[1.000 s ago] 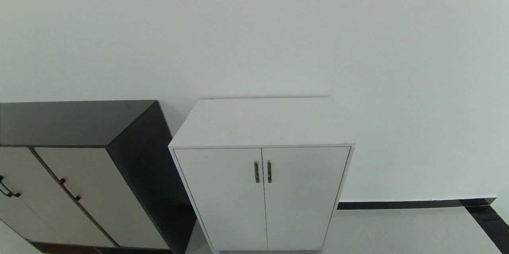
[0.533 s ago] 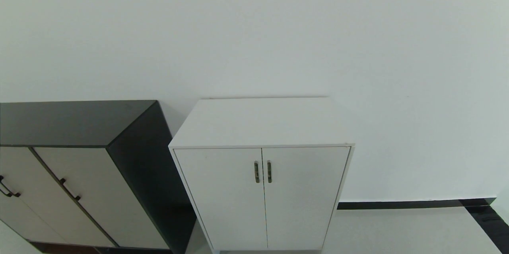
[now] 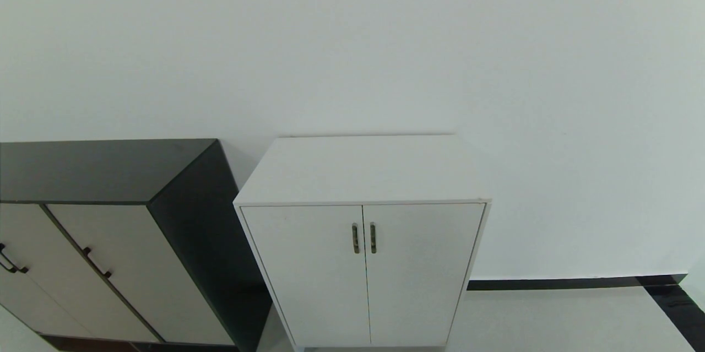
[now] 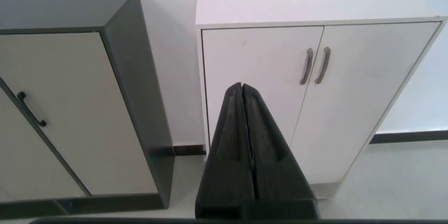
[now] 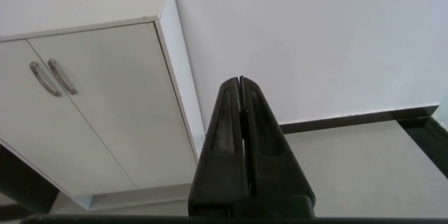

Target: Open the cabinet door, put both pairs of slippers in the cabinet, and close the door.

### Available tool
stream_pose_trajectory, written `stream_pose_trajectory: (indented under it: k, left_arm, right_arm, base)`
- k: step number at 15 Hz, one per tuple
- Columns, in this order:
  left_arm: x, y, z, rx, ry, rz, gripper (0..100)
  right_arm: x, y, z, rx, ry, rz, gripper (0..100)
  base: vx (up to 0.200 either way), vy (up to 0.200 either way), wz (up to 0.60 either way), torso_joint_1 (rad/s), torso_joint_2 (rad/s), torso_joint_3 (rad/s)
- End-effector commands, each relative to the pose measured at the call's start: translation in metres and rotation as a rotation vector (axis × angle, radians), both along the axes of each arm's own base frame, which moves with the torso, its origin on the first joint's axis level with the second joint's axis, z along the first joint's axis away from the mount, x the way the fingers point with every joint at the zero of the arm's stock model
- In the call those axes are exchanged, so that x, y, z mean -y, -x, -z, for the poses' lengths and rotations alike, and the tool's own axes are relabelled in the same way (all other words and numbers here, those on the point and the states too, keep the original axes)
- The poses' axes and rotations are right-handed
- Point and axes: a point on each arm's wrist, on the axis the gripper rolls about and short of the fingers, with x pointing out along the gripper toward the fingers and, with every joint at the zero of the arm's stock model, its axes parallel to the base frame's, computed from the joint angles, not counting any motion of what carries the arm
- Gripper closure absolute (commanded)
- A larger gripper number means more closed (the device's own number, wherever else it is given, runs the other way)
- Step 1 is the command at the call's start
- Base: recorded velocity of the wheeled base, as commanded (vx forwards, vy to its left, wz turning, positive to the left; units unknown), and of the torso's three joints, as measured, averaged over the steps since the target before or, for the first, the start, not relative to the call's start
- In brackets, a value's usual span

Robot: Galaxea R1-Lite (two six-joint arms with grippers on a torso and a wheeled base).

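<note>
Shut white cabinet [image 3: 308, 275], dark cabinet [image 4: 133, 91] beside — left end effector [image 4: 243, 87], right end effector [image 5: 240, 82] both clenched, empty

Your head camera looks forward and down from above the white cabinet [image 3: 308, 275], catching its top and front, the dark cabinet [image 3: 193, 242] to its left. Your left wrist camera faces both cabinets from lower, more head-on, along the left gripper [image 4: 242, 87]. Your right wrist camera looks past the right gripper [image 5: 241, 80] at the white cabinet, wall [image 5: 315, 42] and floor [image 5: 364, 161]. All three share its handles [image 3: 356, 238].
</note>
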Motion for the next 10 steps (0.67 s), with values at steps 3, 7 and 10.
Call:
stream_pose_trajectory:
  k: [3, 7, 10]
  left_arm:
    - [0.0, 0.0, 0.0, 0.0, 0.0, 0.0, 100]
    - [0.0, 0.0, 0.0, 0.0, -0.003, -0.001, 100]
    - [0.0, 0.0, 0.0, 0.0, -0.002, -0.001, 100]
  right_arm:
    - [0.0, 0.0004, 0.0001, 0.008, -0.01, -0.001, 100]
    - [0.0, 0.0004, 0.0001, 0.008, -0.007, -0.003, 100]
    - [0.0, 0.0005, 0.0001, 0.009, -0.007, -0.003, 100]
  base:
    - [0.0, 0.0, 0.0, 0.0, 0.0, 0.0]
    - [0.0, 0.0, 0.0, 0.0, 0.0, 0.0]
    - [0.0, 0.0, 0.0, 0.0, 0.0, 0.0]
